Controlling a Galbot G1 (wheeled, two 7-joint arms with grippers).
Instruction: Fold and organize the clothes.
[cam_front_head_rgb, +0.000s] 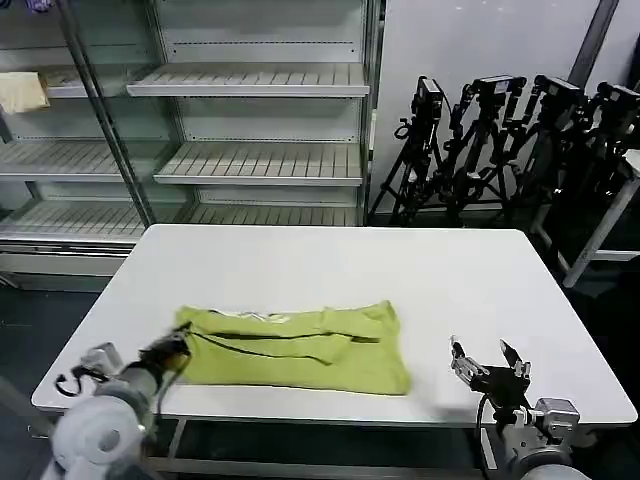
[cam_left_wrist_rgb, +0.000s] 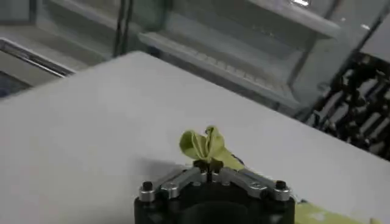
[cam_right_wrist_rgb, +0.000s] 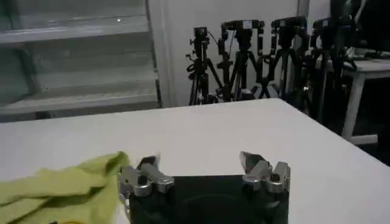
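White table (cam_front_head_rgb: 330, 270) fills the middle of the head view, matte top, bare apart from the T-shirt (cam_front_head_rgb: 295, 347), which lies roughly folded into a wide band near the front edge, lower centre-left of the frame. Left gripper (cam_front_head_rgb: 178, 350) at lower left sits at the shirt's left end, jaws clenched on a bunched corner of the fabric; left wrist view shows the pinched tuft (cam_left_wrist_rgb: 204, 145) sticking up just past the closed fingertips. Right gripper (cam_front_head_rgb: 490, 362) at lower right is above the table near its front edge, well apart from the shirt's right end, jaws released and spread with nothing between them; right wrist view shows both fingers (cam_right_wrist_rgb: 259, 167) wide. Behind the table: white wire-shelf racks (cam_front_head_rgb: 250, 120) across upper left, a pale cloth (cam_front_head_rgb: 22, 92) on a far-left shelf, and a cluster of black camera tripods (cam_front_head_rgb: 500, 140) at upper right against a white wall.
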